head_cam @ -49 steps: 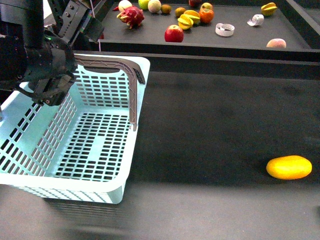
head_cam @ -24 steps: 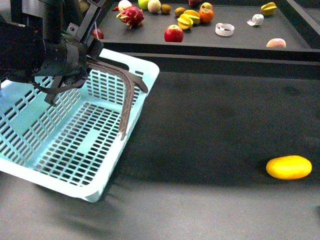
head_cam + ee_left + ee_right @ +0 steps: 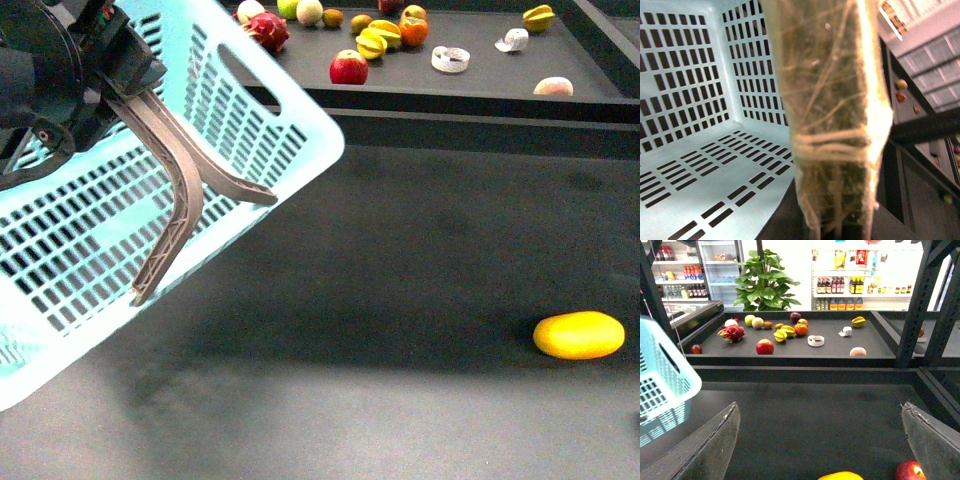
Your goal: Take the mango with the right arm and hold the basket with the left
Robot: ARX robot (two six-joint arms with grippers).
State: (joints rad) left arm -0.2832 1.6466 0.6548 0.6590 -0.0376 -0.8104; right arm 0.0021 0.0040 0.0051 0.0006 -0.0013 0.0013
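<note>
The mango (image 3: 578, 335) lies on the dark table at the right; its top also shows at the lower edge of the right wrist view (image 3: 840, 476). The turquoise basket (image 3: 90, 250) hangs tilted above the table at the left, also seen in the right wrist view (image 3: 665, 385). My left gripper (image 3: 110, 85) is shut on its grey-brown handle (image 3: 175, 190). In the left wrist view the taped handle (image 3: 830, 115) fills the jaws (image 3: 832, 230), with the basket's inside (image 3: 700, 100) beyond. My right gripper (image 3: 820, 406) is open and empty, just short of the mango.
A raised shelf (image 3: 480, 85) at the back holds a red apple (image 3: 348, 68), dragon fruit (image 3: 262, 32), star fruit (image 3: 372, 42), a peach (image 3: 552, 87) and tape rolls (image 3: 449, 59). A red apple (image 3: 910, 472) lies beside the mango by my right finger.
My left arm has lifted the basket off the table and tipped it steeply up. The handle now hangs down from the gripper. The mango has not moved.
</note>
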